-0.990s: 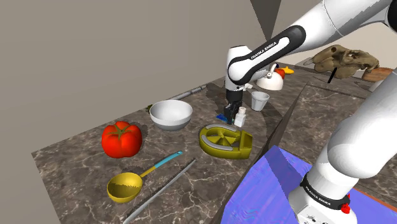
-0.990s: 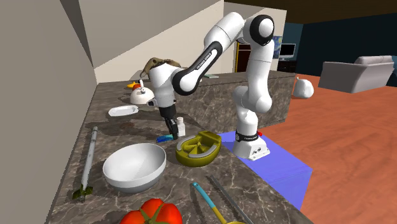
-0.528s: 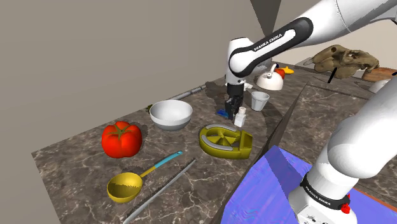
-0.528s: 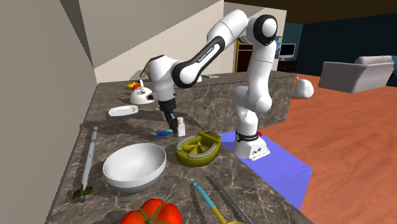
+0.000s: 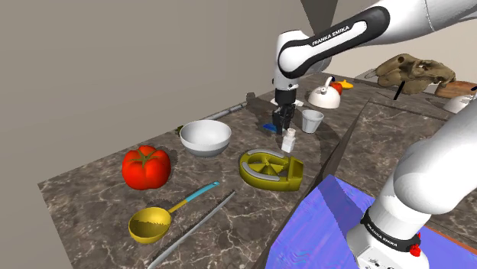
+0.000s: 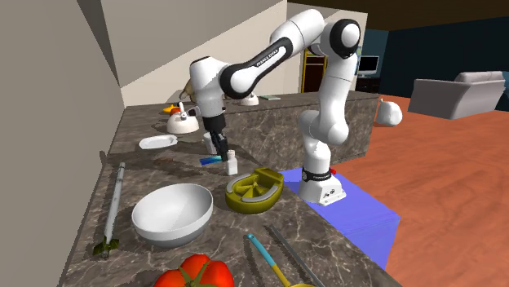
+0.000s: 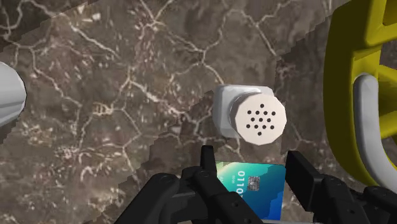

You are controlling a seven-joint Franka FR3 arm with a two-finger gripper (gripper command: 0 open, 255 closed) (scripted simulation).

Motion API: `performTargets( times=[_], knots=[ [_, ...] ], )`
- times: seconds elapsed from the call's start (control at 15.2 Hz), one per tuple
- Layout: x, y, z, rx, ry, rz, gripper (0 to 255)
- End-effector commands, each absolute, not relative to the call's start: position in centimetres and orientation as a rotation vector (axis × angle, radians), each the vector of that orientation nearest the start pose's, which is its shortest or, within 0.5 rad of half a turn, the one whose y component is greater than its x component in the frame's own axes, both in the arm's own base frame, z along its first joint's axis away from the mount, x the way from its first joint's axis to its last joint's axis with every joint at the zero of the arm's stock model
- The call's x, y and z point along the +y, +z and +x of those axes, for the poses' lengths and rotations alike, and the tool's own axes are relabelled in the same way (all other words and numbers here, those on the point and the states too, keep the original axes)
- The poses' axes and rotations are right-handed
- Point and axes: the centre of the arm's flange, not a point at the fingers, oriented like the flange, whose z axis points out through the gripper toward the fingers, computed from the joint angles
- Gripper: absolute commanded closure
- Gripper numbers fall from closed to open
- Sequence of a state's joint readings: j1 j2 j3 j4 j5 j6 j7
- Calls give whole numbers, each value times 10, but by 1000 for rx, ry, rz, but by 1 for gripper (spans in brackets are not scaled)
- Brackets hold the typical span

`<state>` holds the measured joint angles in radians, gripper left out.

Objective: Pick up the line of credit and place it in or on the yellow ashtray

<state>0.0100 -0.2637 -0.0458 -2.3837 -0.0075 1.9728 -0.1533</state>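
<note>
Wrist view has the black gripper clamped on the blue-green card, which is held clear of the dark marble counter. A white shaker stands just ahead of the fingers, with the yellow ashtray close beside it. From the shoulder view, a white cup and a white bowl sit on either side of the hand. The ashtray lies near the counter's edge by the blue stand.

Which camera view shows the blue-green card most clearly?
The wrist view: the card faces the camera, held in the gripper, its lettering and chip visible. The shoulder view shows a small blue sliver beside the gripper; the second exterior view a thin blue-green strip.
</note>
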Motion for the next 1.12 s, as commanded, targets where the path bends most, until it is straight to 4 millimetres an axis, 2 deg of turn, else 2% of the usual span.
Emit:
performTargets(
  times=[0.0, 0.46, 1.06],
  knots=[
    [-17, 420, 440, -192, 229, -3108, 255],
    [-17, 457, 440, -192, 229, -3108, 255],
    [78, 465, 369, -192, 229, -3108, 255]
  ],
)
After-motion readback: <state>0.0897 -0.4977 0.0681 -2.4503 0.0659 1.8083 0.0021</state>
